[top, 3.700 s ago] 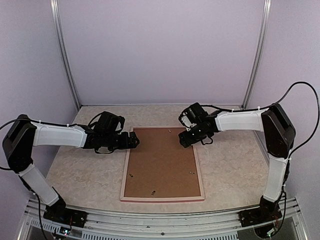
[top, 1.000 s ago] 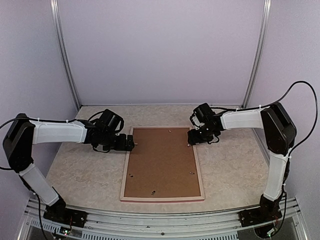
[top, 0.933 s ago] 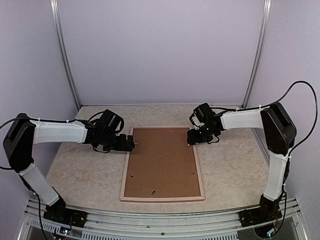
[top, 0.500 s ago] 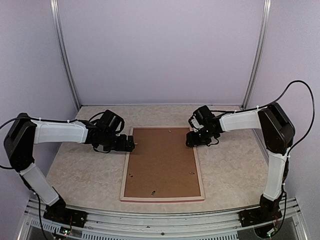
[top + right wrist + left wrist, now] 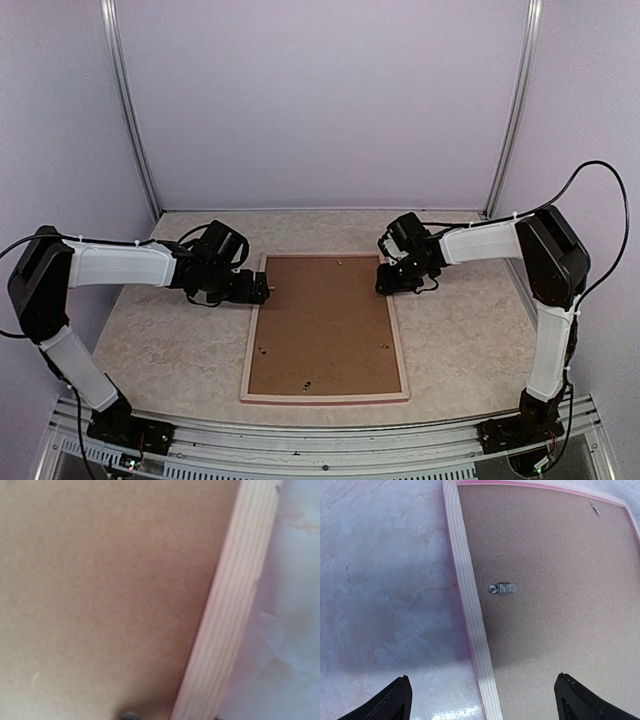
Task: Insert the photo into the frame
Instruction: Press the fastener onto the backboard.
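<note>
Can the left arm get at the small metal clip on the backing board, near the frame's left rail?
Probably yes. The left claw stands open, and the metal clip lies straight ahead of it. Only the rail of the frame and bare backing board are nearby; nothing covers the clip.

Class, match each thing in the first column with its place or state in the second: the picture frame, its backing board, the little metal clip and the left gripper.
Column one:
1. pale wooden picture frame
2. brown fibreboard backing board
3. small silver metal clip
4. left gripper

Column two:
A. jaws wide open over the frame's left rail
B. lying back up on the marbled table
C. fills the inside of the frame
D. on the board, close to the left rail

Pairs: 1-B, 2-C, 3-D, 4-A
</note>
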Robot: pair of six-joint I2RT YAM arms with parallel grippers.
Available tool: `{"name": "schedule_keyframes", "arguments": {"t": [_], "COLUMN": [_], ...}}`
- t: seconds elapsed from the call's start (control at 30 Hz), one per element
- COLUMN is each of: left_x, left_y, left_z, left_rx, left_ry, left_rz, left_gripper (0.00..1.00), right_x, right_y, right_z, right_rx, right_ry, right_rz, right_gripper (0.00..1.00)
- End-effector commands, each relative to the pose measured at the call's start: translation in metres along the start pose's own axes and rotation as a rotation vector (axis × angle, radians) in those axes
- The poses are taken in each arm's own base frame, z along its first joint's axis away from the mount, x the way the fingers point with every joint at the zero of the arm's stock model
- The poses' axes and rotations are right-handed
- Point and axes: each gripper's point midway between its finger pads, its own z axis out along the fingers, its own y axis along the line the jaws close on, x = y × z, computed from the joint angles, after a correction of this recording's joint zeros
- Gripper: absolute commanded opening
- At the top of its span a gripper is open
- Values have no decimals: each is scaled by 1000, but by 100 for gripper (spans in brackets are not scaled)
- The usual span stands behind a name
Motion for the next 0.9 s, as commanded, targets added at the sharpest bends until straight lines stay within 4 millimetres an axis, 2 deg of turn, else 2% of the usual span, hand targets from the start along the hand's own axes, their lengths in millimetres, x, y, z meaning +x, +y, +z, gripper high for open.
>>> {"name": "schedule_keyframes", "arguments": {"t": [0.0, 0.2, 0.87], "left_x": [7, 11, 23], "left_y": [2, 4, 5], "left_z": [8, 9, 13], "left_rx": [1, -4, 7], "left_ry": [13, 18, 28], "left_rz": [9, 9, 2], "left_gripper": [98, 98, 98], "right_x": [15, 18, 29], "right_y": [-12, -17, -25], "right_z": [8, 10, 21], "right_rx": [19, 5, -56], "right_ry": [38, 42, 25], "right_rz": [-6, -9, -73], "right_gripper": [36, 29, 15]}}
